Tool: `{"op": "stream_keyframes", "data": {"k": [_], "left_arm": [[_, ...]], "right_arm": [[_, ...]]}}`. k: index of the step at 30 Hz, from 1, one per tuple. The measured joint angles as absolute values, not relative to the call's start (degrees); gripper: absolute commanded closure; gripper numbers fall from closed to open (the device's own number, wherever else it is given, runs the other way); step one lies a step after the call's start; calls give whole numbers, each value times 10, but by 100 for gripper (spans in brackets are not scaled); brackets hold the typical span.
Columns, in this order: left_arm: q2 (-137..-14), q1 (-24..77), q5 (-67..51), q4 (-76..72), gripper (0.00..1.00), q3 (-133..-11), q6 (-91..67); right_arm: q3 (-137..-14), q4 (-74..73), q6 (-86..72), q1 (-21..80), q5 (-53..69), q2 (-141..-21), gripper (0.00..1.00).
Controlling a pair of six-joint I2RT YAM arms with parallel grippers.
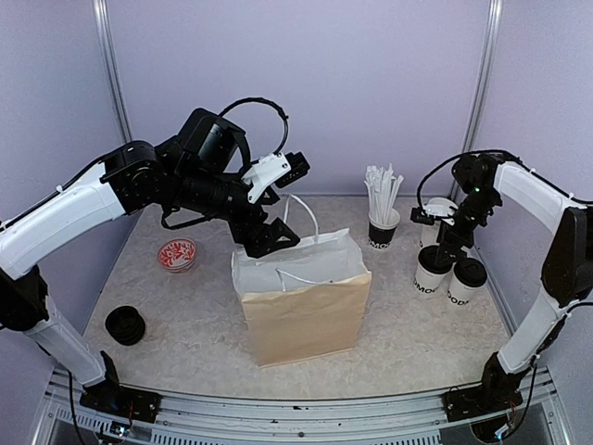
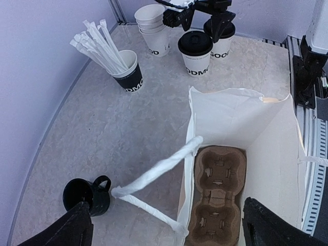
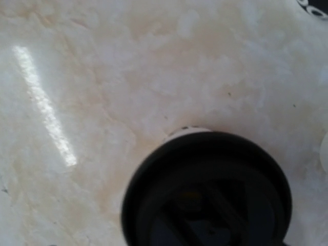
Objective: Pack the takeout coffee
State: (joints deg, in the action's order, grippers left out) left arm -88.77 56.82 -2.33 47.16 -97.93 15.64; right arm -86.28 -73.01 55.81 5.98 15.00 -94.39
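Coffee cup likely light, paper wall soft: you take it mid-body, gently. Right gripper spread above lid, empty. Left gripper spread wide, empty.

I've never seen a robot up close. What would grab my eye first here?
The paper bag standing open mid-table, a cardboard cup tray flat in its bottom, with the left gripper hanging open over its mouth. On the table's right side, the right gripper hovers open above two black-lidded coffee cups.
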Motion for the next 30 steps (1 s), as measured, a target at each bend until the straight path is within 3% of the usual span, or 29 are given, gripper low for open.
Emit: {"op": "stream_keyframes", "data": {"k": [13,19,26,30], "left_arm": [[-870,564,-26,454,2,-947,144],[-870,559,-31,455,4,-942,144],[-871,551,-36,454,4,-936,144],[-873,544,-36,455,4,-929,144]], "right_arm": [[-891,-717,533,57,117,-1009,14],[-895,-717,529,57,117,-1020,22],[-894,-719,526,57,116,-1020,22],[-888,-714,523,57,114,-1019,27]]}}
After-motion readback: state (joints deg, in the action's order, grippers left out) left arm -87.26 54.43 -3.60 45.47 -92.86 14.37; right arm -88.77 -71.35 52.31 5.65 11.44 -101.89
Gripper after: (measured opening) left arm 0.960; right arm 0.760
